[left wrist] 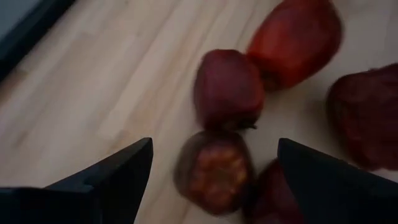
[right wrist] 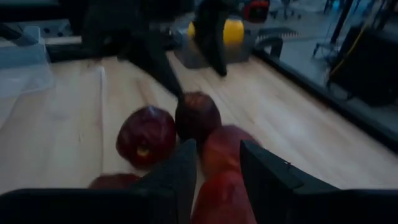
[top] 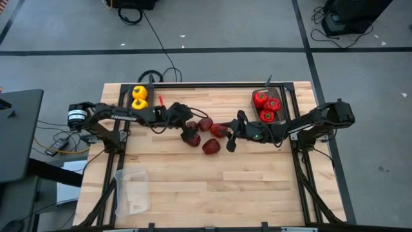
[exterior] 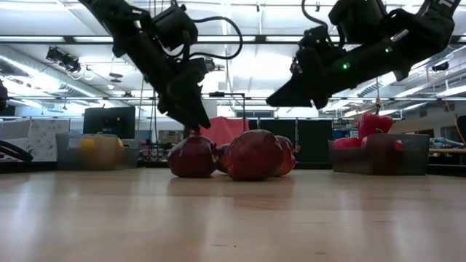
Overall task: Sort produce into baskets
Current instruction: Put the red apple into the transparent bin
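Note:
Several dark maroon fruits [top: 211,147] and one brighter red item [top: 219,130] lie in a cluster mid-table, resting on the wood. My left gripper [top: 187,127] hangs open just above the cluster's left side, slanting down. Its fingers stand on either side of a maroon fruit [left wrist: 214,171] without touching it. My right gripper [top: 230,138] hovers at the cluster's right side, clear above it in the low view [exterior: 275,100]. Its fingers are a narrow gap apart [right wrist: 217,147], and the red item [right wrist: 227,149] shows through that gap.
A dark basket [top: 152,96] at the far left holds two yellow peppers [top: 138,96]. A dark basket [top: 280,96] at the far right holds three red peppers [top: 265,106]. A clear basket [top: 132,190] stands at the near left. Bare wood lies between the cluster and the near edge.

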